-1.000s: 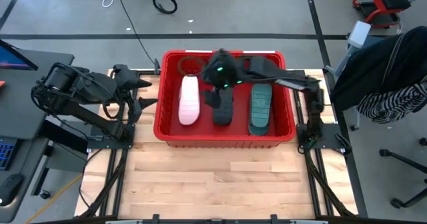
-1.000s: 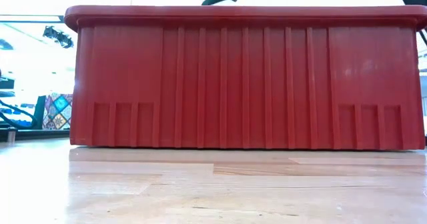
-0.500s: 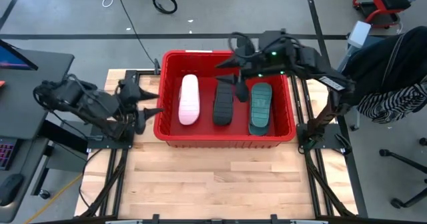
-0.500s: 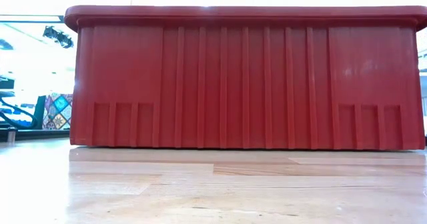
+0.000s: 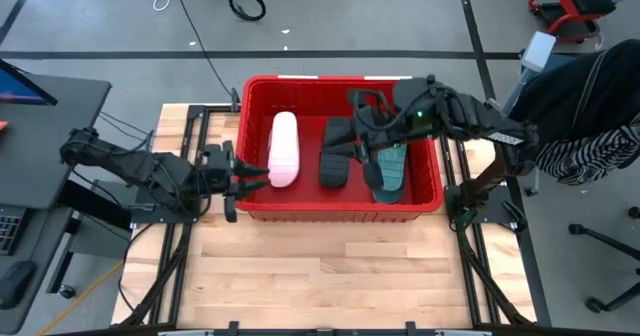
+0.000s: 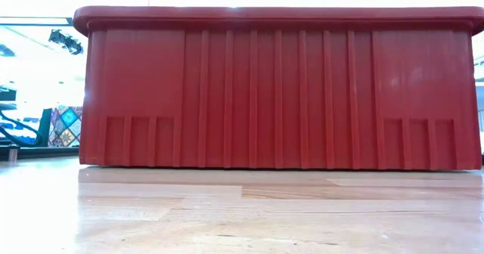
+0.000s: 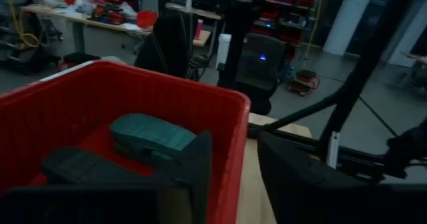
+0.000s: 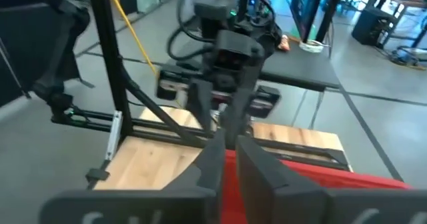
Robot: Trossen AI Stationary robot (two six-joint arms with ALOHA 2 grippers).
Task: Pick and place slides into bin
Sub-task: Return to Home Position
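Note:
The red bin stands on the wooden table. Three slides lie flat side by side on its floor: pale pink-white, black and teal. My left gripper is open at the bin's near wall near its left corner. It points toward the table's right, one finger over the inside and the other outside. My right gripper is shut on nothing, high over the bin between the black and teal slides. It points toward the table's left. My left gripper has a finger on either side of the bin's near wall near the left corner. Whether either finger touches the rim, I cannot tell.
The bin fills the far middle of the table, and its near wall blocks the low view of both grippers. Bare wood lies between the bin and the near edge. Black frame rails run along both sides of the table.
My right gripper has risen off the black slide, drawn back toward the table's right and shut. The black slide stays on the bin's floor. My left gripper has sunk and gone toward the bin's near-left corner, tipping to level, and its fingers have narrowed.

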